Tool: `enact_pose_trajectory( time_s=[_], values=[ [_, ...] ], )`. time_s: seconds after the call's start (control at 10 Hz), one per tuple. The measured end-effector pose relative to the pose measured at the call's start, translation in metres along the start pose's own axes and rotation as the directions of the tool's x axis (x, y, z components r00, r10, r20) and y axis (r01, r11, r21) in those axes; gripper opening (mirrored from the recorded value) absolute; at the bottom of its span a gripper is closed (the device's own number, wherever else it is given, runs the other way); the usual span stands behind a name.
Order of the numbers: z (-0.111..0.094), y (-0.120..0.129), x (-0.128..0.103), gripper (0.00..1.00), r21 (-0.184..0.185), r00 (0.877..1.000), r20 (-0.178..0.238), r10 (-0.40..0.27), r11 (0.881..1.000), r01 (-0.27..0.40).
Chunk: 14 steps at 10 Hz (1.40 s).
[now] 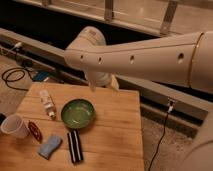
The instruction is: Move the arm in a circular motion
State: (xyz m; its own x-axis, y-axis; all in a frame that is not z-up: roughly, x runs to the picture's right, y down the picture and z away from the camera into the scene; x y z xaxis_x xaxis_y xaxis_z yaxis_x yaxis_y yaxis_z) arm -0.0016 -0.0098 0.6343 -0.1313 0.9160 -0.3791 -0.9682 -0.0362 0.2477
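The arm (135, 57) is a thick cream-white tube with small dark holes and a gold seam ring near the right edge. It reaches from the right across the camera view to a rounded joint (89, 42) above the far side of the wooden table (115, 130). Below that joint hangs the gripper (103, 83), over the far part of the table and above a green bowl (78, 114). Its two pale fingers (93, 84) stand apart with nothing between them, so it is open.
On the table lie a white bottle (47, 103), a white cup (14, 126), a small red object (35, 131), a blue sponge (49, 146) and a black striped bar (75, 146). Cables (12, 77) lie on the floor at left; another cable (162, 135) hangs at right.
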Motion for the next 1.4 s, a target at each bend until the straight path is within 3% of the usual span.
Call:
enact_pose_trajectory(
  time_s=[0.2, 0.5, 0.8, 1.0, 1.2, 1.4],
  values=[
    [0.0, 0.011, -0.027, 0.65, -0.001, 0.998, 0.051, -0.023, 1.0, 0.023],
    [-0.003, 0.037, -0.05, 0.65, -0.012, 0.992, 0.095, -0.083, 0.996, 0.085],
    [-0.015, 0.106, -0.065, 0.65, -0.035, 0.97, 0.137, -0.203, 0.977, 0.21],
    [-0.024, 0.155, -0.058, 0.65, -0.039, 0.944, 0.143, -0.298, 0.951, 0.306],
    [-0.041, 0.2, -0.026, 0.65, -0.053, 0.915, 0.133, -0.382, 0.919, 0.392],
    [-0.053, 0.222, 0.009, 0.65, -0.064, 0.903, 0.112, -0.416, 0.903, 0.424]
  ],
)
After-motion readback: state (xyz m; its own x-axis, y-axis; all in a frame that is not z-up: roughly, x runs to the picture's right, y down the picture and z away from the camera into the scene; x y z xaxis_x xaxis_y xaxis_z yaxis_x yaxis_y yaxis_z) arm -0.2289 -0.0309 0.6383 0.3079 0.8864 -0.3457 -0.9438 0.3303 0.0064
